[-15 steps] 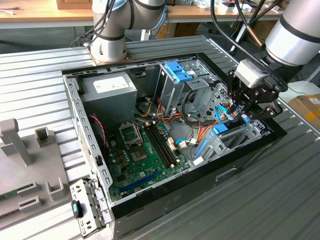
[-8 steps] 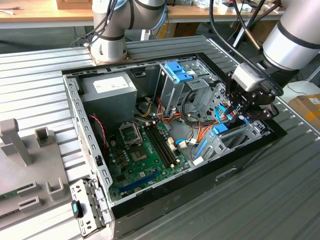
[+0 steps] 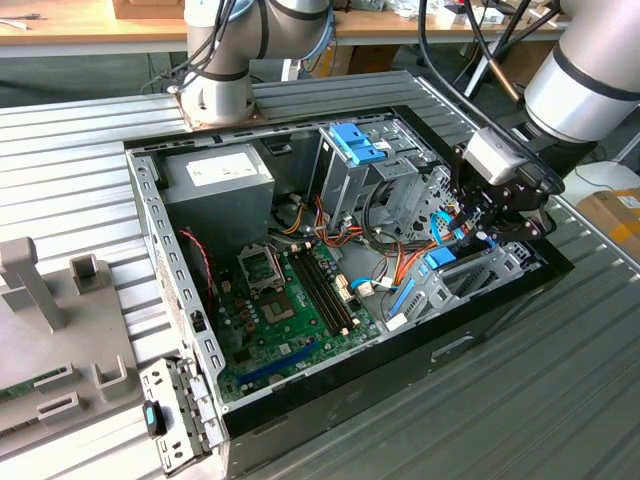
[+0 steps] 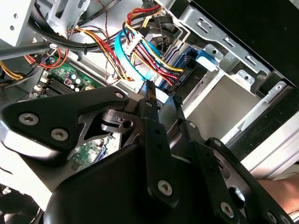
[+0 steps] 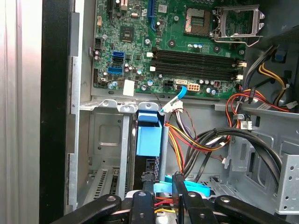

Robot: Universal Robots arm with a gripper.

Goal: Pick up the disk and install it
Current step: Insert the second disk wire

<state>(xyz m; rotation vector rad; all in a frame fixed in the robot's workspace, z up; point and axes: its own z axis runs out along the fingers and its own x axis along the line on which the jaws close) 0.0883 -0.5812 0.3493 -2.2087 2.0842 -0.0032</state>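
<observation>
The disk (image 5: 149,136) stands on edge in the drive bay at the end of the open computer case (image 3: 150,230) on the exterior view's right. Its light blue carrier (image 3: 441,258) shows, while the grey body is mostly hidden in the bay. In the second wrist view the blue carrier (image 4: 205,55) sits beyond the fingertips, beside a pale flat panel. My gripper (image 3: 478,232) hovers right over that bay. In both wrist views its two black fingers (image 5: 145,186) stand a narrow gap apart, with nothing between them. My gripper (image 4: 162,97) (image 5: 162,179) sits close to the bundled cables.
Coloured power cables (image 5: 196,140) and a blue data cable (image 4: 128,56) crowd the space beside the bay. A tall metal cage with a blue latch (image 3: 357,143) stands behind. The green motherboard (image 3: 290,300) and the power supply (image 3: 215,180) lie further in. A grey fixture (image 3: 40,290) sits outside the case.
</observation>
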